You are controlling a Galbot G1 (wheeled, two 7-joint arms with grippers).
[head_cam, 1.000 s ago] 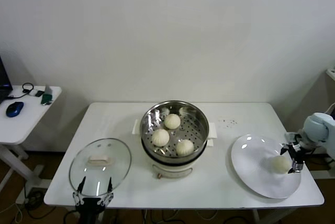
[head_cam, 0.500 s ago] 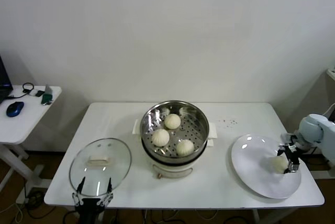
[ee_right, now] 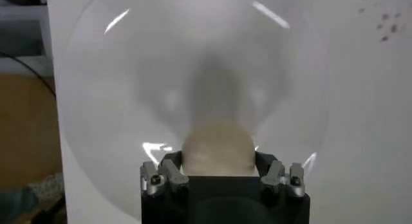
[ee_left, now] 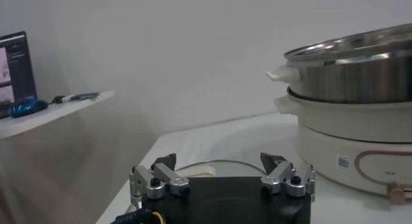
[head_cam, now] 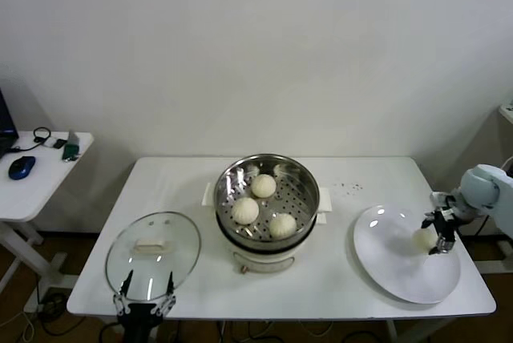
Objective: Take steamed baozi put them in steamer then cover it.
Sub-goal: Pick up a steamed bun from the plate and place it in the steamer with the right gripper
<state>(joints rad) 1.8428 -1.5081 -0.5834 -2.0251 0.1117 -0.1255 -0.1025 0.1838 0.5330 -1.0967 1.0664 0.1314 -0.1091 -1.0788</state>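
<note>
Since the earlier frame, the right pincer (head_cam: 439,240) has clenched on the 4th baozi (head_cam: 423,239) above the plate (head_cam: 393,267), near the table's (head_cam: 337,279) right edge. 3 baozi (head_cam: 246,210) occupy the steamer (head_cam: 267,199). Left pincer (head_cam: 146,298) released, beside the cover (head_cam: 153,251)

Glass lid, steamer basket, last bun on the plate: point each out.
glass lid (head_cam: 153,256), head view, on the clear glass just under its white handle.
steamer basket (head_cam: 302,185), head view, on its shiny inner wall.
last bun (ee_right: 216,148), right wrist view, on its top between the right gripper's fingers.
</note>
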